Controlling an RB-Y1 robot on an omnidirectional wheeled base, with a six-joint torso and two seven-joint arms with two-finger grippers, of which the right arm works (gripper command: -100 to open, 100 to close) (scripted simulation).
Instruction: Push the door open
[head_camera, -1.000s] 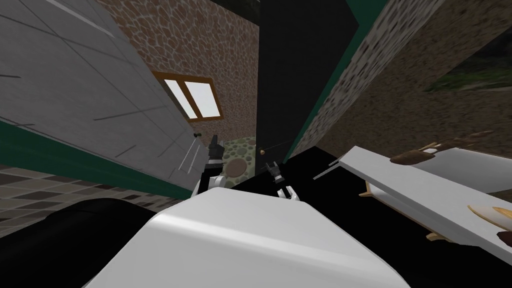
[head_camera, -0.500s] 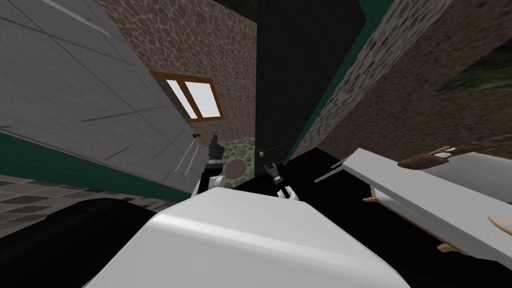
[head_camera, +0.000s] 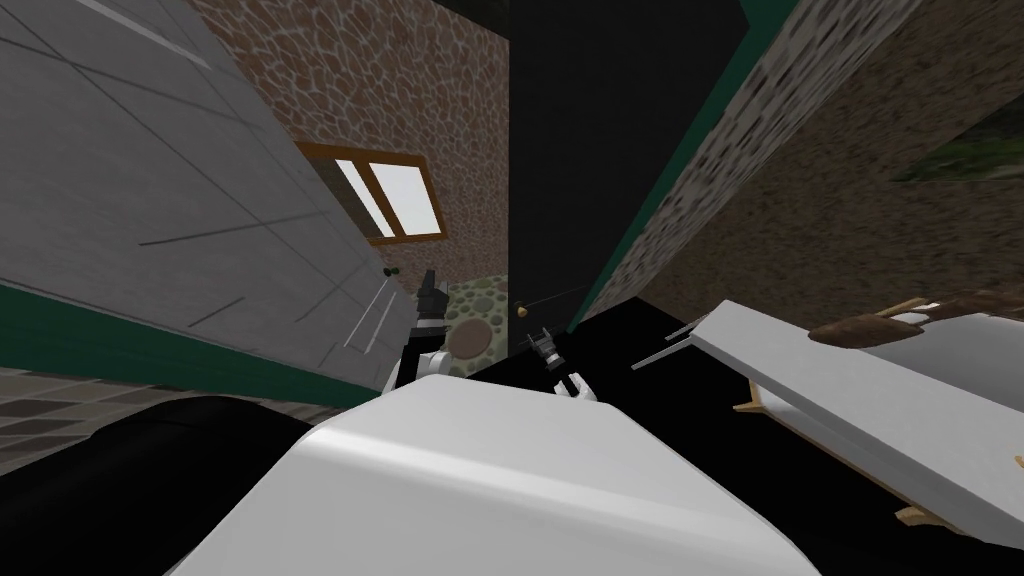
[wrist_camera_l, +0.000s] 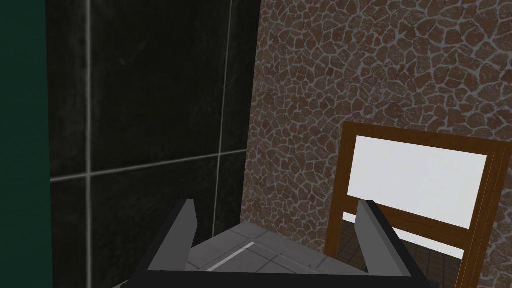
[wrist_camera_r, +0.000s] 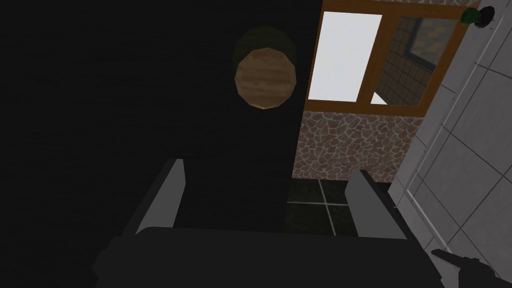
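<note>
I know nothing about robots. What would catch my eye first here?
First, the tall dark door straight ahead, with a round wooden knob just beyond the open right gripper. Next, the bright window in its brown frame, set in the cobbled stone wall left of the door.
</note>
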